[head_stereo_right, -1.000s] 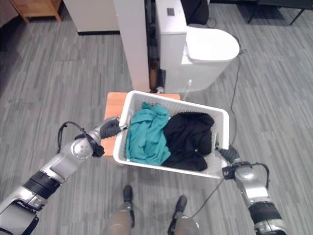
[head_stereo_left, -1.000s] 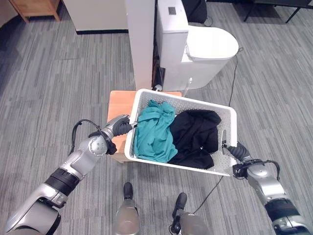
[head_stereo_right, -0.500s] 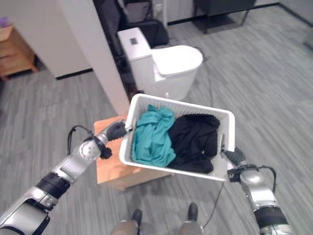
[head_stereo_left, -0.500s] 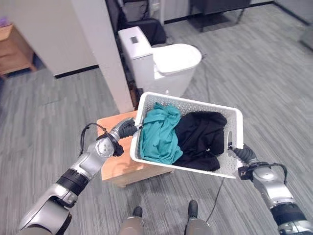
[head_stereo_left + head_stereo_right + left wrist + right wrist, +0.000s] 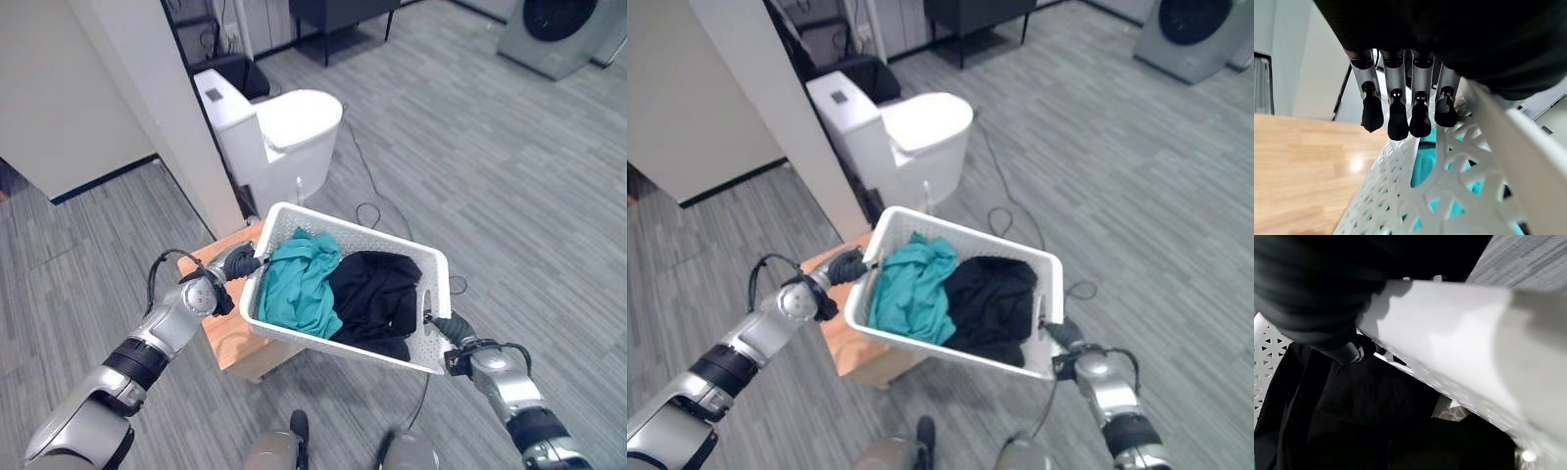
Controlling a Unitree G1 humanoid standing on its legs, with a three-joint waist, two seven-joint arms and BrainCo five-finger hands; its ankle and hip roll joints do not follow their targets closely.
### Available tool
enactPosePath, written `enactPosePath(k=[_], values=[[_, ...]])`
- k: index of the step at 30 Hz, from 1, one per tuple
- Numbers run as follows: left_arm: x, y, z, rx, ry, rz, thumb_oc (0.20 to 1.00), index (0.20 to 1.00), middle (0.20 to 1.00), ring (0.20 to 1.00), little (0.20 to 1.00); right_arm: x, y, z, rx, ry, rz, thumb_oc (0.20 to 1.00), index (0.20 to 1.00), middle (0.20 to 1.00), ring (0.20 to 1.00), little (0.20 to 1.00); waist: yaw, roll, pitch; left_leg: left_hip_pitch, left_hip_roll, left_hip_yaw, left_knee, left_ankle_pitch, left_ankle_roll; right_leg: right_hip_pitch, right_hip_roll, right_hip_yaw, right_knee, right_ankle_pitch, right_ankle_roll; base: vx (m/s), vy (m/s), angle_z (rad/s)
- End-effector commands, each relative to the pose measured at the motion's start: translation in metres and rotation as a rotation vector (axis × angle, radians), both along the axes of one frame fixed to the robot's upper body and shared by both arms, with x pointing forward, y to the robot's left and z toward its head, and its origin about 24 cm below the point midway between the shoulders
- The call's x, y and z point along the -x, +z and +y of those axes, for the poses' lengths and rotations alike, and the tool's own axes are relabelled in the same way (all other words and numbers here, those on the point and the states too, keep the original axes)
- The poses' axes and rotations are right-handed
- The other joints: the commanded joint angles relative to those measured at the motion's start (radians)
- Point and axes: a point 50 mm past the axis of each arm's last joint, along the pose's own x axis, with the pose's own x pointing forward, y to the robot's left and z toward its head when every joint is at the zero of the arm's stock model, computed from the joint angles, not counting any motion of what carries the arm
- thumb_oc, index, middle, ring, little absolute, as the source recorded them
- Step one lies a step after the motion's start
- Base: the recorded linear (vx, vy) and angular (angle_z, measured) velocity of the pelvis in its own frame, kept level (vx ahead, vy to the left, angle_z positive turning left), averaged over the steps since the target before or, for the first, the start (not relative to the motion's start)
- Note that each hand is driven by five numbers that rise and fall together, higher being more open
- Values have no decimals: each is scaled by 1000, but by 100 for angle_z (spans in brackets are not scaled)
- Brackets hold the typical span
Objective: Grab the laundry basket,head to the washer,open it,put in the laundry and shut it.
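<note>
With both ends gripped for balance, laundry basket [image 5: 431, 269] rides level — left hand [image 5: 238, 262] | right hand [image 5: 443, 328] clasp rims | washer [image 5: 560, 31] far.

You have a white plastic laundry basket [image 5: 431, 269] with perforated lattice walls and a smooth, faintly shiny rim. Inside, the teal garment [image 5: 299, 284] and the black garment [image 5: 377, 294] at its 3 o'clock are soft, matt, crumpled cloth. The wooden stool [image 5: 223, 328] shows a smooth, glossy varnished top. The toilet [image 5: 284, 122] looks like glossy white ceramic. The floor [image 5: 470, 166] is matt grey with a striped, carpet-like texture.
</note>
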Motion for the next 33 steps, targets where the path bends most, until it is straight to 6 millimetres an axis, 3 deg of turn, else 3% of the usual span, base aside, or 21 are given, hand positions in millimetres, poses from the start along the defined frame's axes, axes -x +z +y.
enactPosePath(k=[1,2,3,4,5,6,9,13,15,17,20,22,28,31,33], values=[[-18,49,27,9,117,-182,200,200,200,200,200,-36,57,-13,-16,-38,-245,200,200,200,200,200,48,-37,-87,-35,-103,-125,-55,-22,17,117,41,46,-143,106,15,-169,-150,-133],[-19,51,29,9,129,-190,200,200,200,200,200,-39,59,-13,-8,-37,-243,200,200,200,200,200,57,-45,-87,-50,-93,-108,-52,-11,7,138,49,49,-169,95,13,-365,-381,-107],[-21,52,32,23,145,-190,200,200,200,200,200,-48,68,-12,10,-32,-258,200,200,200,200,200,77,-52,-83,-82,-54,-69,-51,23,-23,170,69,33,-246,49,2,-273,-313,-72],[-21,52,32,24,145,-191,200,200,200,200,200,-48,69,-12,10,-32,-259,200,200,200,200,200,78,-51,-83,-83,-51,-68,-50,23,-26,170,72,34,-251,51,0,-379,-573,-89],[-23,53,35,40,164,-183,200,200,200,200,200,-54,75,-12,28,-29,-268,200,200,200,200,200,84,-61,-69,-107,9,-55,-51,67,-59,184,133,37,-331,-3,-27,-189,-359,-86],[-23,53,35,40,164,-183,200,200,200,200,200,-54,75,-12,27,-29,-269,200,200,200,200,200,86,-59,-68,-107,13,-55,-51,69,-63,185,138,38,-335,-2,-31,-249,-499,-77],[-21,49,48,116,220,-167,200,200,200,200,200,-58,85,-11,73,5,-289,200,200,200,200,200,46,-60,-45,-92,113,-66,-93,141,-108,188,236,89,-432,-13,-68,-206,-409,-61],[-21,56,56,147,247,-190,200,200,200,200,200,-59,91,-12,101,24,-304,200,200,200,200,200,29,-48,-33,-87,165,-103,-158,203,-117,178,300,134,-493,12,-96,-208,-274,-59],[-23,61,56,164,248,-213,200,200,200,200,200,-61,100,-15,118,25,-336,200,200,200,200,200,34,-45,-5,-113,151,-217,-137,216,-122,172,319,168,-509,24,-109,-191,-244,-40],[-28,66,49,169,230,-235,200,200,200,200,200,-61,104,-18,118,22,-351,200,200,200,200,200,32,-53,19,-155,68,-324,-36,160,-108,158,316,181,-515,46,-117,-194,-174,-60],[-32,66,33,173,192,-239,200,200,200,200,200,-58,106,-17,101,23,-368,200,200,200,200,200,12,-55,11,-130,-1,-266,35,55,-83,150,313,192,-518,57,-112,-74,-59,-37],[-34,62,21,179,167,-226,200,200,200,200,200,-54,104,-18,94,26,-370,200,200,200,200,200,-2,-52,-10,-118,-29,-289,27,52,-81,150,322,213,-528,64,-108,11,-26,-8],[-38,57,4,183,128,-206,200,200,200,200,200,-43,93,-20,58,24,-352,200,200,200,200,200,-37,-60,-17,-114,-15,-304,19,93,-94,160,337,225,-535,61,-128,38,-68,-15],[-38,56,2,182,115,-197,200,200,200,200,200,-43,91,-18,51,26,-350,200,200,200,200,200,-38,-65,-6,-133,-7,-318,78,95,-100,172,347,233,-541,60,-138,40,-112,-10],[-37,54,2,195,122,-194,200,200,200,200,200,-38,85,-19,38,11,-340,200,200,200,200,200,-49,-71,16,-184,25,-312,223,128,-98,197,371,252,-551,59,-156,54,-152,4]])
